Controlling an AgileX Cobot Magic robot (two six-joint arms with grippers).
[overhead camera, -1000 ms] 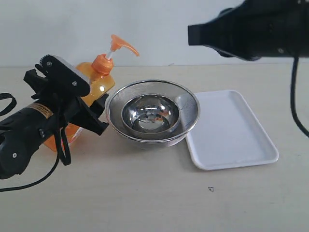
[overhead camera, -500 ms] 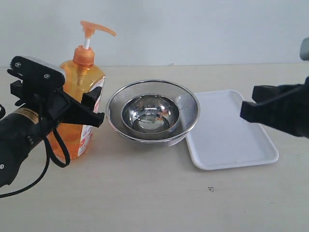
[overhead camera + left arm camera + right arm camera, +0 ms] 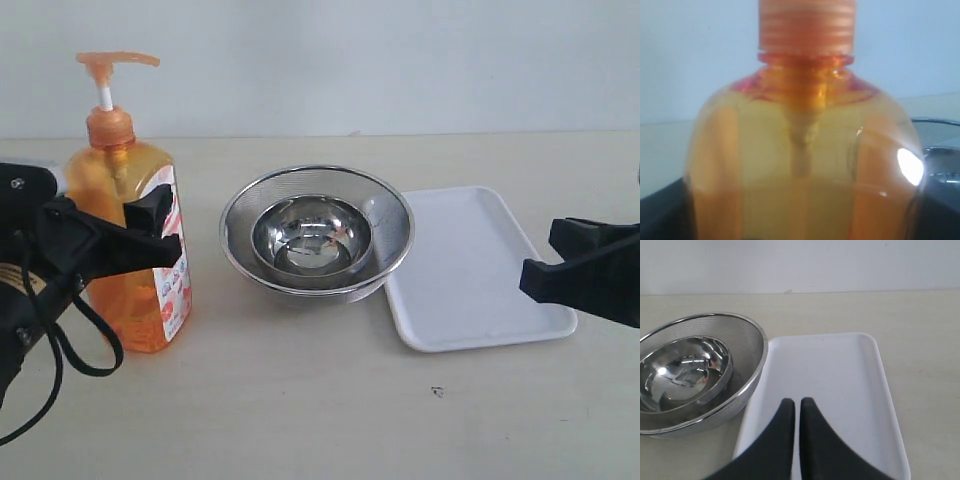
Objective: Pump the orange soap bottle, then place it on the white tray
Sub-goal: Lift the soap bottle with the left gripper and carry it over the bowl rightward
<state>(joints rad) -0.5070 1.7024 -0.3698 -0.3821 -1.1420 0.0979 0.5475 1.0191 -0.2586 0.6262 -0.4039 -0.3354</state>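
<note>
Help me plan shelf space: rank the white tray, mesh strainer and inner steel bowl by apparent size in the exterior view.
1. white tray and mesh strainer: similar spread, too close to rank.
2. inner steel bowl: clearly smallest, nested inside the strainer.

The right gripper [image 3: 797,402] points its two black fingers, pressed together with only a thin slit between them, over the white tray [image 3: 840,365]. The tray lies flat on the pale table [image 3: 920,330]. Just beside it sits a mesh strainer [image 3: 747,347] with a shiny steel bowl [image 3: 685,370] nested inside; the strainer's rim overlaps the tray's long edge.
</note>
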